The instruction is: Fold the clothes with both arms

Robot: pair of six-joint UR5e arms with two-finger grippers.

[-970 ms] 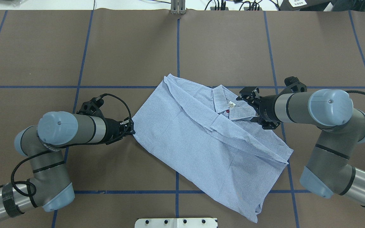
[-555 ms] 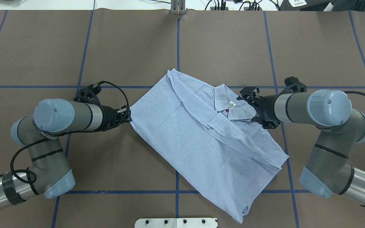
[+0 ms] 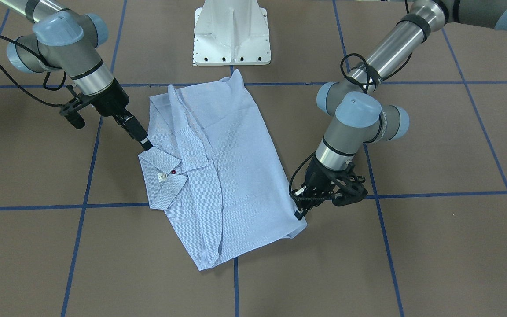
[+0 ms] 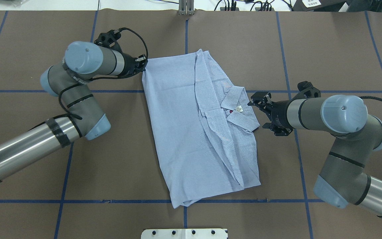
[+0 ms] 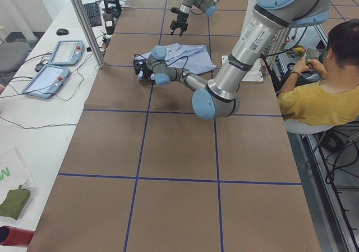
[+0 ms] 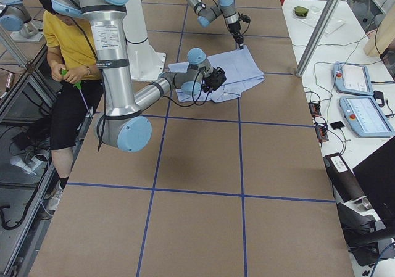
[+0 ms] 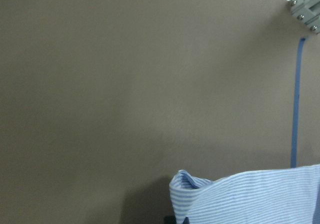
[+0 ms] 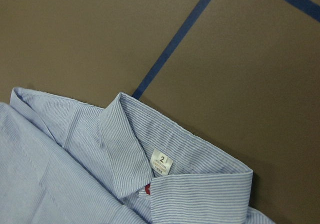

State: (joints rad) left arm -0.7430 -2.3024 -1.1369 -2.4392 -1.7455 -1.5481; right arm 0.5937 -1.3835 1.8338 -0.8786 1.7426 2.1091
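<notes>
On the table, left gripper pinching shirt corner; right gripper at the collar, grip unclear.

I note a brown table covering ruled into squares by blue tape lines. A white pedestal base stands at the robot's side. Beyond the far edge, a white bench carries two tablet pendants and cables. A seated person in a yellow shirt is beside the table. Lighting is even.
</notes>
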